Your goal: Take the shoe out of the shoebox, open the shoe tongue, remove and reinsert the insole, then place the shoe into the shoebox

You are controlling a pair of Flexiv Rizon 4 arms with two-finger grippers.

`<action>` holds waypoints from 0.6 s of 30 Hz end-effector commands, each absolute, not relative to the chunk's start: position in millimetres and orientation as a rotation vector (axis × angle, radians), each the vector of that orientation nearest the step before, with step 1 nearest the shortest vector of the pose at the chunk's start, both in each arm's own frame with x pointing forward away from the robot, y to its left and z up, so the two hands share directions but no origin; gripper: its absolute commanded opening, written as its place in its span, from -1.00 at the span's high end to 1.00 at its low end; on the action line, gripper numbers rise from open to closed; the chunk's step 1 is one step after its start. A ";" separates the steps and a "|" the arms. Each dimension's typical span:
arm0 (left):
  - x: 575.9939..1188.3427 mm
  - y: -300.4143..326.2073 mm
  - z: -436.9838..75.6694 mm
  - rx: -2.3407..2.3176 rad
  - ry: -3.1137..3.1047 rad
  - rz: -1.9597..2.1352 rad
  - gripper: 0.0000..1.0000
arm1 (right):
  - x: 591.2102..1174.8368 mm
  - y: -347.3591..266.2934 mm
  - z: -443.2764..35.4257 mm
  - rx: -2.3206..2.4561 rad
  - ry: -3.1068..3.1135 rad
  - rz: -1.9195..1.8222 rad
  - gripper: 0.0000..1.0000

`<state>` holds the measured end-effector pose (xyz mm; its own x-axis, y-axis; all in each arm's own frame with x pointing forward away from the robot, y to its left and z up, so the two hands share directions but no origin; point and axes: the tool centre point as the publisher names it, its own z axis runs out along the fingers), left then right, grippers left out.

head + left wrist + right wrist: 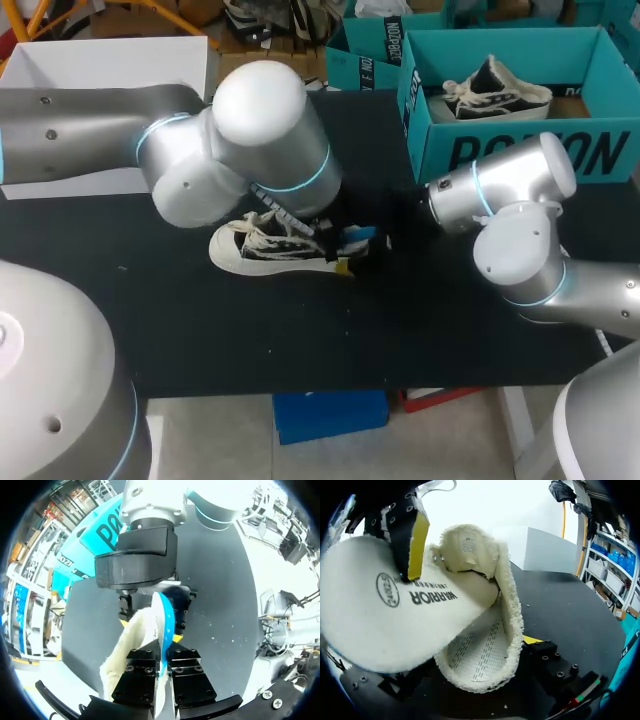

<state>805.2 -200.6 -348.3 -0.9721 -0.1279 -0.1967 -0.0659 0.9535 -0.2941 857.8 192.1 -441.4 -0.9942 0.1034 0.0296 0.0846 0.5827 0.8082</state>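
Insole (380, 610) clamped edgewise in left gripper (164, 666), long axis aimed into shoe (265, 248) opening; right gripper (152, 612) at shoe heel, open.

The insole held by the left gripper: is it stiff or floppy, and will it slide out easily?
Probably floppy: the insole curves where it leaves the shoe. Likely light, since it looks thin edge-on in the left gripper. Its fleecy top may drag on the shoe's fleecy lining rather than slide freely.
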 end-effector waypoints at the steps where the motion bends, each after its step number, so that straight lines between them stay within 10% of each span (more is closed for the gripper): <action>1: 800.5 -172.4 -332.0 -0.080 2.958 -0.576 1.00 | 858.4 192.7 -441.9 0.168 2.778 1.412 1.00; 18: 757.2 -179.4 -245.9 0.080 3.040 -1.011 1.00 | 858.4 192.7 -441.9 0.168 2.778 1.412 1.00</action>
<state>763.2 -195.8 -265.1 -0.9972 0.0656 0.0369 0.0341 0.8304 -0.5561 857.8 191.9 -441.5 -0.9942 0.1035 0.0296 0.0847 0.5829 0.8081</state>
